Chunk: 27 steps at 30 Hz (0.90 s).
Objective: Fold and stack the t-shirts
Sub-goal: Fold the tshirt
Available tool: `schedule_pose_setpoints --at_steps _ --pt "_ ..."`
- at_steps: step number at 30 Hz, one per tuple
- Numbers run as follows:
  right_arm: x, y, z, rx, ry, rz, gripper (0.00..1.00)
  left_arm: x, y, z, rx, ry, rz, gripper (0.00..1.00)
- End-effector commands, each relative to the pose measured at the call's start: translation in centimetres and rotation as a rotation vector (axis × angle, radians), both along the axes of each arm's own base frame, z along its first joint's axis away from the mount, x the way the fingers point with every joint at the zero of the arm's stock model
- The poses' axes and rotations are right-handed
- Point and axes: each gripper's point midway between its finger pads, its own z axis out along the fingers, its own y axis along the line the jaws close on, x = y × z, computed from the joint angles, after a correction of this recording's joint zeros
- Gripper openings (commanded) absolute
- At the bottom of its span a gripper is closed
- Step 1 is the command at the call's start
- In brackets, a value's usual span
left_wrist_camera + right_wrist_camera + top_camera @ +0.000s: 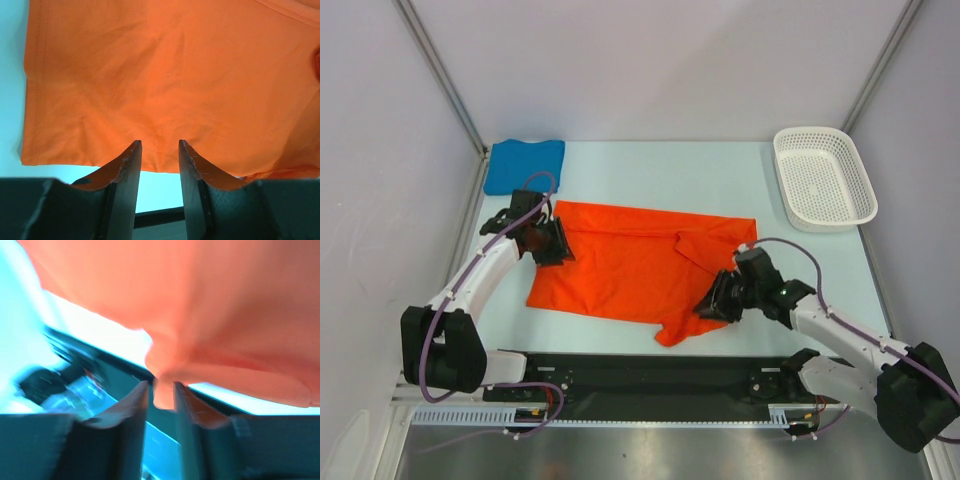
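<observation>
The orange-red t-shirt (pixel 630 265) lies spread across the middle of the table, its right side folded over and rumpled. My left gripper (pixel 552 243) sits at the shirt's left edge near its back corner. In the left wrist view my left gripper (pixel 160 145) has its jaws narrowly apart, with the puckered edge of the shirt (pixel 175 75) visible between the tips. My right gripper (pixel 713 303) is opening at a bunched fold of the shirt (pixel 225 305) at its near right. In the blurred right wrist view my right gripper (pixel 161 385) has that fold in view between its parted tips. The blue t-shirt (pixel 524 165) lies folded at the back left.
A white perforated basket (pixel 823 131) stands at the back right. A black rail (pixel 650 375) runs along the near edge between the arm bases. Grey walls close in the left, right and back sides.
</observation>
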Motion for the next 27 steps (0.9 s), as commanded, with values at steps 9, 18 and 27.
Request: schedule_pose_setpoints --at_steps 9,18,27 --pt "5.6 -1.8 2.6 -0.086 -0.01 0.071 0.53 1.9 -0.4 2.1 -0.003 -0.064 -0.032 0.41" --pt "2.8 0.1 4.2 -0.346 -0.035 0.115 0.72 1.6 -0.5 1.4 -0.011 -0.059 -0.03 0.41" --pt "2.3 2.8 2.0 -0.483 0.066 0.023 0.63 0.6 0.0 0.3 0.003 -0.04 0.001 0.41"
